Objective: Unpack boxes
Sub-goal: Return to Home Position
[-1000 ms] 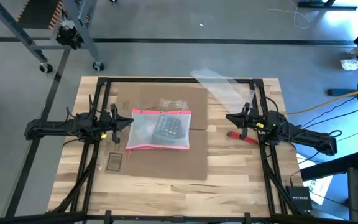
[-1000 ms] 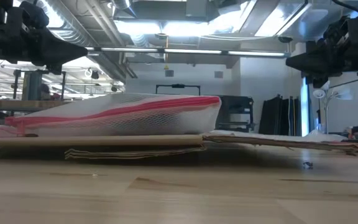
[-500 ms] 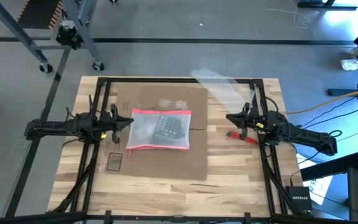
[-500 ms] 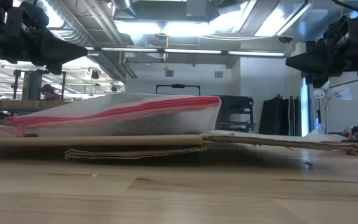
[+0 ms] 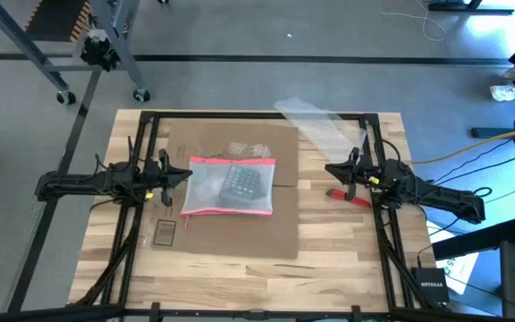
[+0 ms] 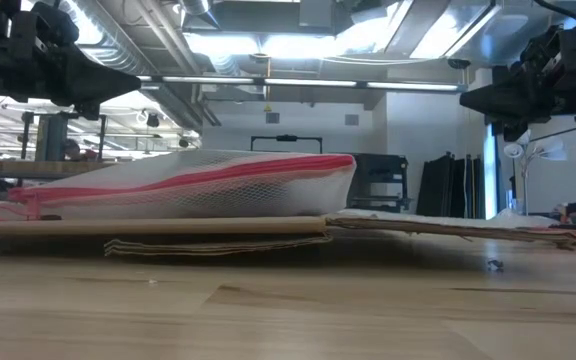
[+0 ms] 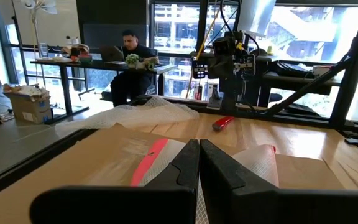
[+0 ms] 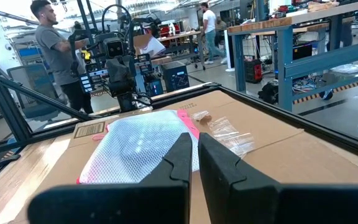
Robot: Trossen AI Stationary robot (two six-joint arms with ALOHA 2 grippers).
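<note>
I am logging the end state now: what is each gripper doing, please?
Left gripper: shut, empty, raised left of the pouch.
Right gripper: shut, empty, raised right of the cardboard box.

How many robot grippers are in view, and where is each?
2. The left gripper hangs shut beside the pouch's left edge; the right gripper hangs shut right of the cardboard box, near a red tool. None looks hidden.

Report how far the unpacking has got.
Done: the box lies flattened, and the pouch holding the calculator rests on it. In hand: nothing; left gripper and right gripper hang shut at either side. Left: seemingly nothing; a red tool lies loose.
</note>
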